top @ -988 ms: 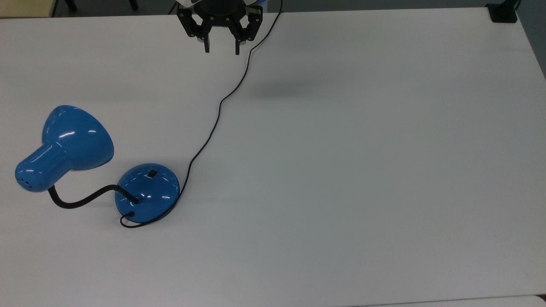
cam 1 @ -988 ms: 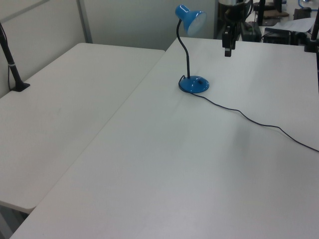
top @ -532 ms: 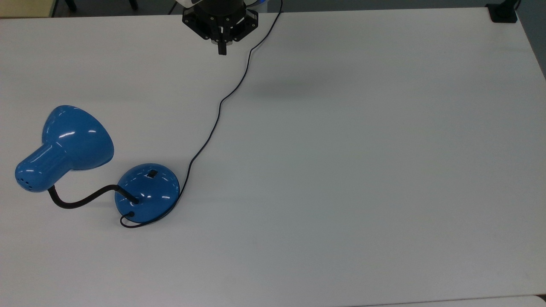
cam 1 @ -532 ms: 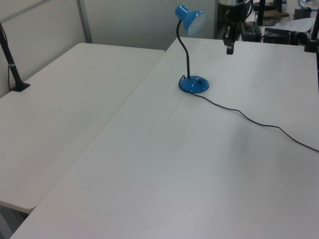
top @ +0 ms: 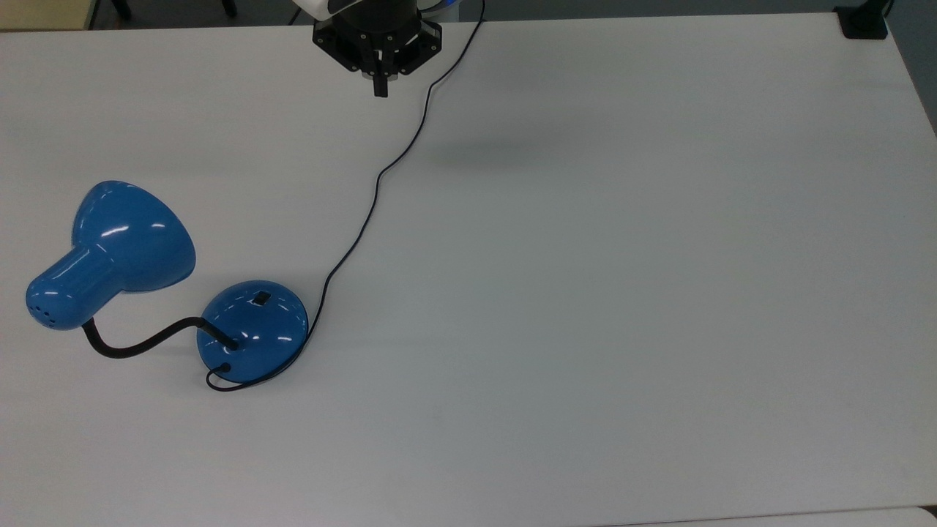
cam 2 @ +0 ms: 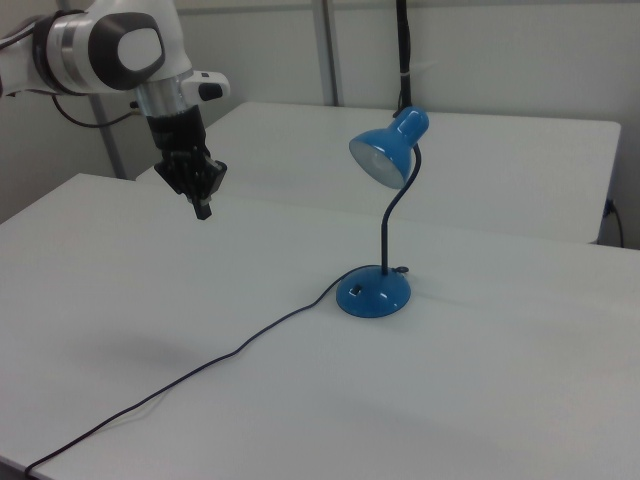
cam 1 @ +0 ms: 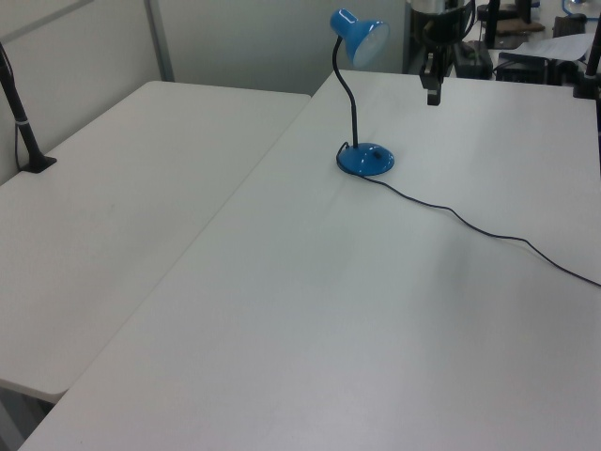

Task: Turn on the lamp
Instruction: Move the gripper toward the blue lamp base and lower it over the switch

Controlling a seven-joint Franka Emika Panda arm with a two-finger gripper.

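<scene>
The blue lamp stands on the white table, its domed base (top: 252, 330) at the top view's lower left with a small black switch (top: 261, 298) on top. Its bell shade (top: 110, 252) hangs off a black gooseneck (cam 2: 388, 225) and looks unlit. In the left view the base (cam 1: 366, 159) sits toward the table's far end. My gripper (top: 380, 89) hovers well above the table near the top view's upper edge, far from the base, shut with nothing held. It also shows high at the right view's left (cam 2: 203, 211) and in the left view (cam 1: 432, 97).
The lamp's thin black cord (top: 381, 176) snakes from the base across the table past the gripper. A second white table (cam 1: 122, 188) adjoins at the left view's left. A black clamp post (cam 1: 23, 132) stands on it.
The gripper's fingers went from spread apart to closed together one second ago. Since half a second ago it has stayed nearly still. The lamp has not moved.
</scene>
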